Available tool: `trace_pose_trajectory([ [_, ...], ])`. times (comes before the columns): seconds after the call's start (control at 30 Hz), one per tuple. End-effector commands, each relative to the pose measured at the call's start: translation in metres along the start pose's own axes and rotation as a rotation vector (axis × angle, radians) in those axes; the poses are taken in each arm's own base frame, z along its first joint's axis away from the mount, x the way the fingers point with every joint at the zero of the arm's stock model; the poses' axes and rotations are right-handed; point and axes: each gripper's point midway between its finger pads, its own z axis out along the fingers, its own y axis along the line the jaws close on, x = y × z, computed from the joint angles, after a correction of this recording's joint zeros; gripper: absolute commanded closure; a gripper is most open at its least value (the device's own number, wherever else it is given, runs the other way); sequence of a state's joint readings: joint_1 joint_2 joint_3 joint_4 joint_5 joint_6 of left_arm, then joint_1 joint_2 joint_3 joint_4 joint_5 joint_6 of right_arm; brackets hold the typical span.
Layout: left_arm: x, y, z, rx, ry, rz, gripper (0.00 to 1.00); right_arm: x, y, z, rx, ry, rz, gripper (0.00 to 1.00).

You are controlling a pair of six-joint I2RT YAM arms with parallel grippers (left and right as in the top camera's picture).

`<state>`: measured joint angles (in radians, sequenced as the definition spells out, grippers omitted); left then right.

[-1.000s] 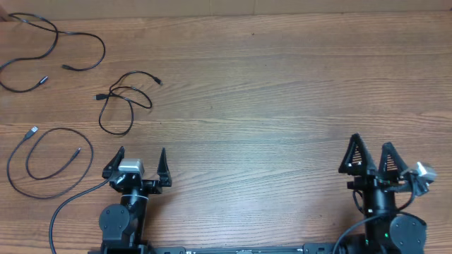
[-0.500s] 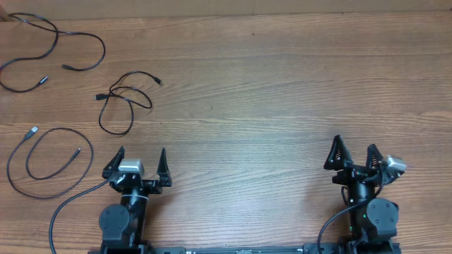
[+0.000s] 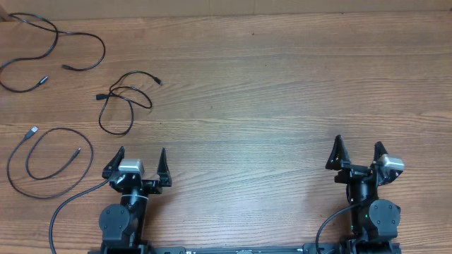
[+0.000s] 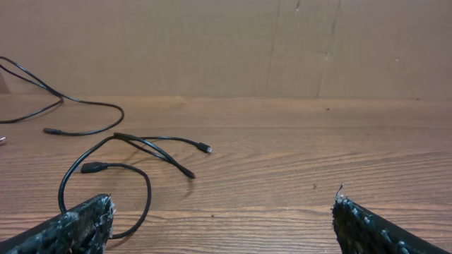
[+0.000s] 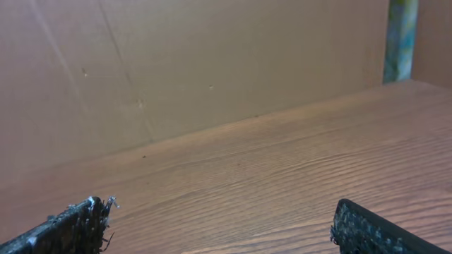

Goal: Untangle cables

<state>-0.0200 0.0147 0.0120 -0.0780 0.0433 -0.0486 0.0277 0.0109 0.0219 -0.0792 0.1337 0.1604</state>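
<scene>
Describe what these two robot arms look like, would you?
Both are black. The left gripper and right gripper each end in two pointed, triangular fingers, with a small silver box behind them. A thick black wire loops from the left base.

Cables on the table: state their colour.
Black. The overhead view shows all three cables best, dark against the light wood.

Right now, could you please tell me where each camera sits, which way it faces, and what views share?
Overhead: above the table, looking down; three cables at left, left fingers and right fingers open at near edge.
Left wrist: on the left arm, facing the cardboard wall over the middle cable; own fingers at bottom.
Right wrist: same on the right arm, table and cardboard wall, no cables.
Shared: the middle cable, in overhead and left wrist.
</scene>
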Motion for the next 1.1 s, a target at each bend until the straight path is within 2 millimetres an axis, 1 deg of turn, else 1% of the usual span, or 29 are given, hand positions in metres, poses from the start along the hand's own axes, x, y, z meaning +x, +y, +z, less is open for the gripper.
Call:
trace_pose_trajectory([
  [0.0, 0.0007, 0.0005, 0.0000, -0.004, -0.005, 0.020, 0.00, 0.0067, 0.0059, 0.0003, -0.045, 0.015, -0.096, 0.00],
  [0.13, 0.0007, 0.0005, 0.0000, -0.004, -0.005, 0.020, 0.00, 0.0091, 0.0116, -0.0001, -0.083, 0.022, -0.189, 0.00],
  [1.07, 0.0007, 0.0005, 0.0000, -0.004, -0.005, 0.020, 0.01, 0.0095, 0.0129, -0.0002, -0.091, 0.023, -0.192, 0.00],
])
